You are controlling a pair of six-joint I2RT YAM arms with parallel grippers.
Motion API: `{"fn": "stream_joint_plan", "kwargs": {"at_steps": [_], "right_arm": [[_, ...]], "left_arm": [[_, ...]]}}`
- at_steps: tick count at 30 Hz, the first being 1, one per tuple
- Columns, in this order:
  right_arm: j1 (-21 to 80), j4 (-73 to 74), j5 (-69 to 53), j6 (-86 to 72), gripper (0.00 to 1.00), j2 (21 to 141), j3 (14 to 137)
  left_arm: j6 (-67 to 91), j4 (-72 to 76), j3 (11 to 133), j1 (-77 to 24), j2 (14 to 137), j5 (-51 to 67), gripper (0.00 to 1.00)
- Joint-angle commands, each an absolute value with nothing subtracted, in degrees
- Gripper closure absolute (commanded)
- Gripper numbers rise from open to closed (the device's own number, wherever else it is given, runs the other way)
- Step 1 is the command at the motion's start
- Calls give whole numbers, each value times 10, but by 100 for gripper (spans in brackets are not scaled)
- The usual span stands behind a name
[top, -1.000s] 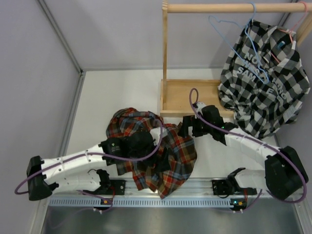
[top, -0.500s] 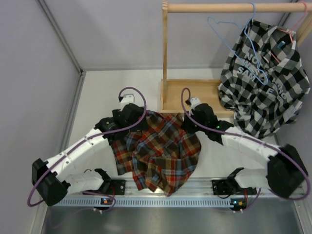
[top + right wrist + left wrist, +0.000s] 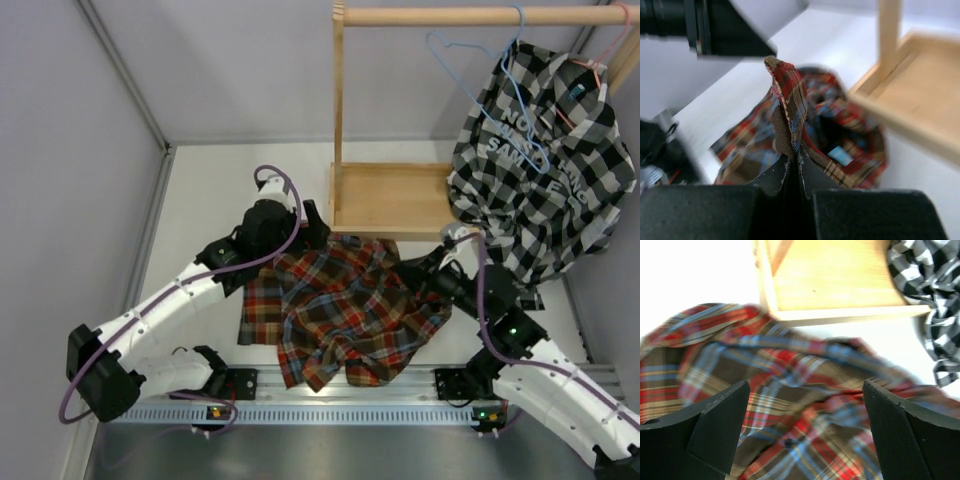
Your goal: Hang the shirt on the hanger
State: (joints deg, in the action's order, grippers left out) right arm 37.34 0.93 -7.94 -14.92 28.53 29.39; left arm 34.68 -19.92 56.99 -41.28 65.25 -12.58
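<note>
The plaid shirt (image 3: 340, 310) lies rumpled and spread on the table in front of the rack. My right gripper (image 3: 412, 270) is shut on a fold of its right-hand edge. In the right wrist view that fold (image 3: 787, 100) stands up from between my shut fingers (image 3: 771, 176), with a small light-blue label (image 3: 840, 155) behind it. My left gripper (image 3: 312, 225) hangs open over the shirt's far edge; the left wrist view shows plaid cloth (image 3: 800, 405) below the wide-apart fingers (image 3: 715, 425), untouched. The light-blue wire hanger (image 3: 432, 40) hangs empty on the rod.
A wooden rack stands at the back right, with a post (image 3: 338, 100), a top rod (image 3: 450, 15) and a base tray (image 3: 390, 200). A black-and-white checked shirt (image 3: 540, 170) hangs there on a pink hanger (image 3: 592, 65). Grey walls close the left and back.
My right gripper has shut on the shirt's edge and lifted it. The left arm has swung off the shirt to its far side, and the shirt now lies more spread.
</note>
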Motion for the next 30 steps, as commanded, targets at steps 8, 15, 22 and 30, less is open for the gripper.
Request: {"fn": "stream_joint_plan", "kwargs": {"at_steps": [8, 15, 22, 30], "right_arm": [[576, -28, -47, -372, 37, 345, 119], [610, 198, 171, -360, 6, 260, 234], [410, 201, 77, -294, 7, 470, 338], [337, 102, -32, -196, 42, 707, 390]], "left_arm": [[417, -114, 515, -412, 697, -65, 2], [406, -114, 456, -412, 672, -49, 2], [400, -114, 436, -412, 657, -31, 2], [363, -114, 441, -415, 649, 36, 2]]}}
